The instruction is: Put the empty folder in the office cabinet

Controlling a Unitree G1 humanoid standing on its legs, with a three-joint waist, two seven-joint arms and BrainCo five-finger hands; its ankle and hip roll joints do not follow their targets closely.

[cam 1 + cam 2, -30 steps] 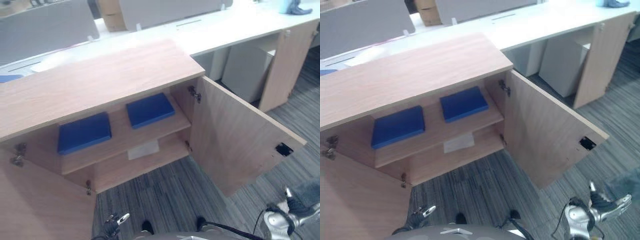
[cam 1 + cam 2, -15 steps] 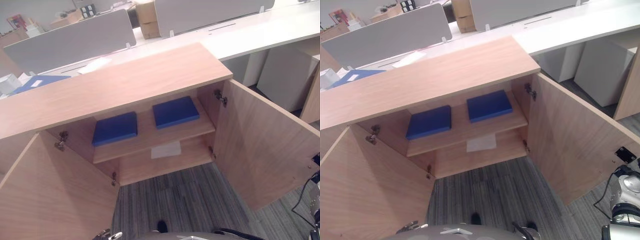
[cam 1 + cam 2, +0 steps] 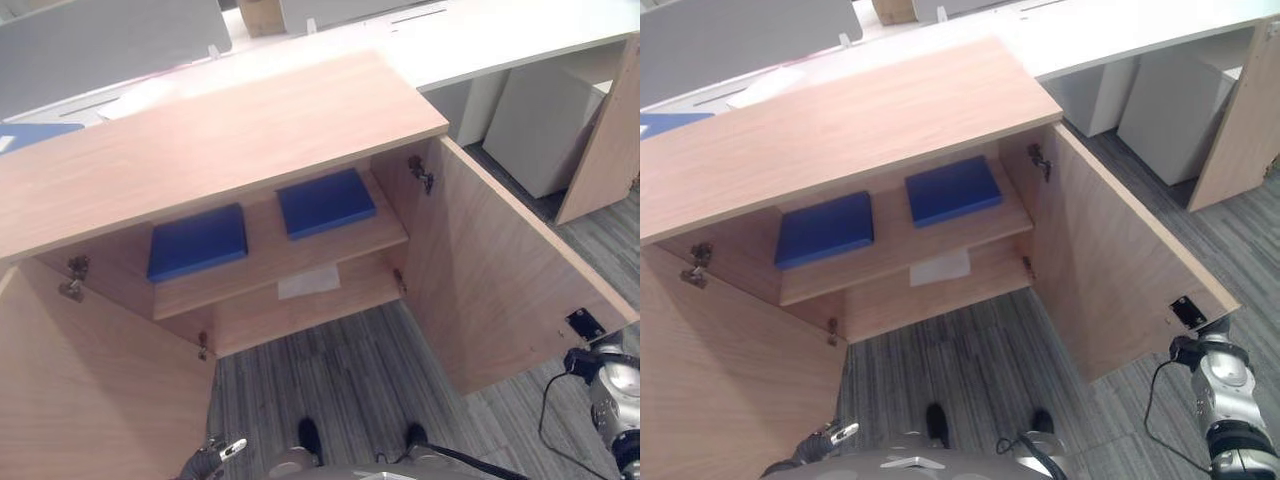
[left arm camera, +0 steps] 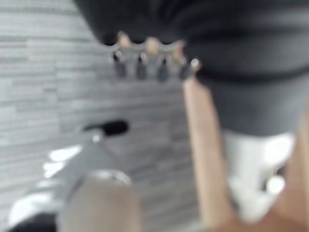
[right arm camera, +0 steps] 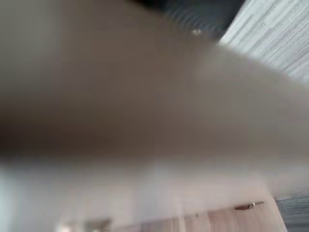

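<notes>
Both cabinet (image 3: 230, 140) doors stood wide; two blue folders (image 3: 198, 242) (image 3: 326, 202) lay flat, apart, on the upper shelf (image 3: 270, 262). My left robot hand (image 3: 215, 455) hung low over the carpet, my right robot hand (image 3: 1215, 385) beside the right door's (image 3: 510, 290) edge; the left's fingers were spread; I couldn't tell the right's.

No readable text, label, number or sign anywhere: none on the cabinet (image 3: 230, 140), the blue folders (image 3: 197, 242), or the paper sheet (image 3: 309, 282).
</notes>
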